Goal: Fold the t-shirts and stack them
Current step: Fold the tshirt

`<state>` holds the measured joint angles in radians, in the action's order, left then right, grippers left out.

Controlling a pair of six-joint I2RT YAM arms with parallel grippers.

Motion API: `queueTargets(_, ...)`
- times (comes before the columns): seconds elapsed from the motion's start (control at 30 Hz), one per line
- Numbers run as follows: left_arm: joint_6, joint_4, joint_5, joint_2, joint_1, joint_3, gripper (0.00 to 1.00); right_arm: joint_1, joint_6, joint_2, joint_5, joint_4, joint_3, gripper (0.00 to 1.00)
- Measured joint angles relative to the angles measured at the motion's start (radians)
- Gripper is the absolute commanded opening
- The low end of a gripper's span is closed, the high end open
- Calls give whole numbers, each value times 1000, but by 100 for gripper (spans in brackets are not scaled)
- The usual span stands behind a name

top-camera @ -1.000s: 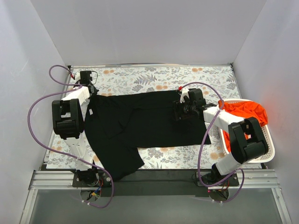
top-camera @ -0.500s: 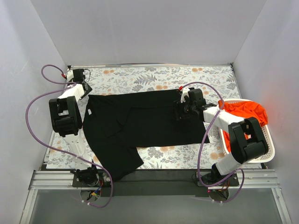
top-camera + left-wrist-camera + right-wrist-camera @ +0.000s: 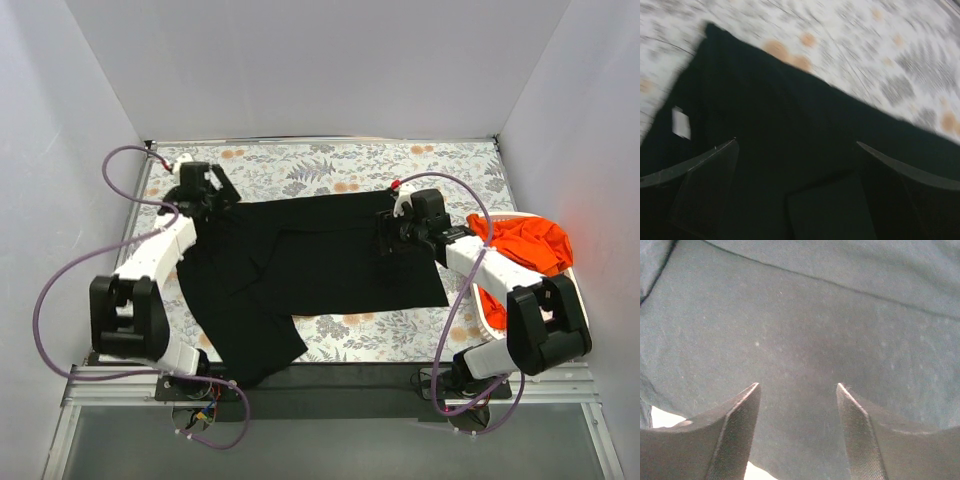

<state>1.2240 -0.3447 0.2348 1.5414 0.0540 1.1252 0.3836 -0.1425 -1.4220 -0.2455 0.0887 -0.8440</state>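
A black t-shirt [image 3: 300,265] lies spread over the floral table, one part trailing toward the near edge. My left gripper [image 3: 222,195] hovers over the shirt's far left corner, jaws wide open and holding nothing; its wrist view shows the black cloth [image 3: 790,150] with a small white tag [image 3: 681,122]. My right gripper [image 3: 388,240] stands open just above the shirt's right part, its fingertips [image 3: 752,392] apart over the grey-black cloth [image 3: 800,325]. An orange t-shirt [image 3: 520,245] lies in the basket at the right.
A white slatted basket [image 3: 580,310] stands at the table's right edge. Grey walls close in the left, back and right sides. Purple cables loop from both arms. Floral tablecloth [image 3: 330,165] shows behind the shirt.
My left gripper has opened, let go of the shirt's far left corner, and swung right from the far left table corner. The right gripper has widened slightly and stayed in place.
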Motion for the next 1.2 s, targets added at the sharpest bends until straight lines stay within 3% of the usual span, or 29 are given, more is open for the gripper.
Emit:
queueTargets(0.17,23,24,-92,-186,159,-188,91,0,-27,81,46,35,49,65)
queueTargets(0.33,66,17,-118,-183,212,-301,91,0,-59,161,84,58,90,73)
queueTargets(0.67,135,47,-131,-100,259,-328,84,-2,-89,309,140,135,158,75)
queueTargets(0.97,176,68,-131,-20,294,-330,67,-2,-89,385,166,168,168,75)
queueTargets(1.2,175,73,-131,-31,345,-331,65,-2,-89,414,172,185,168,75)
